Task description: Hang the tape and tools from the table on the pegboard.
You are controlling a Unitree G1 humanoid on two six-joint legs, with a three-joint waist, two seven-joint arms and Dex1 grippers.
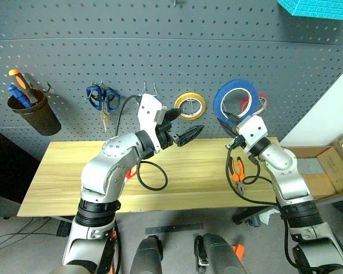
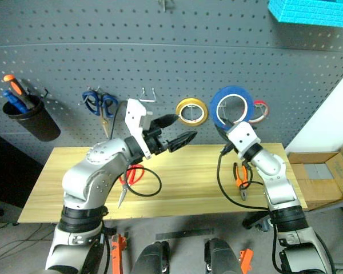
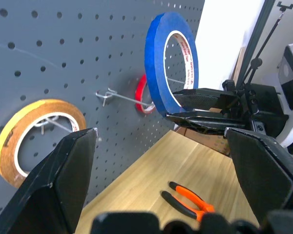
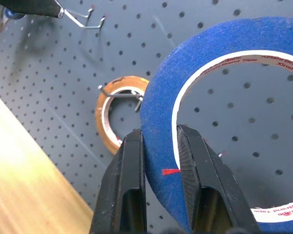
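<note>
pegboard point(image 1: 160, 51): matt dark grey panel, smooth between its holes
hooks point(image 3: 122, 97): thin bare metal wire, shiny
table point(image 1: 188, 182): light yellowish wood, visible grain, smooth with a soft sheen
blue tape point(image 4: 224, 44): matt blue outer face, white printed paper core
yellow tape roll point(image 3: 14, 131): slightly glossy
pliers point(image 3: 193, 201): orange-and-black handles, plastic-looking
right gripper point(image 4: 161, 151) fingers point(image 4: 132, 161): matt black, ribbed inner pads

The right gripper point(image 4: 160, 161) is clamped on the rim of the blue tape roll point(image 4: 215, 58), one black finger outside the ring and one inside it. The roll stands upright in front of the dark grey pegboard point(image 4: 88, 63). Beside the blue roll, a yellow tape roll point(image 4: 103, 114) hangs on a metal hook point(image 4: 118, 93). A second, bare hook point(image 4: 85, 20) projects nearby. A strip of the wooden desk point(image 4: 19, 185) lies below the board.
</note>
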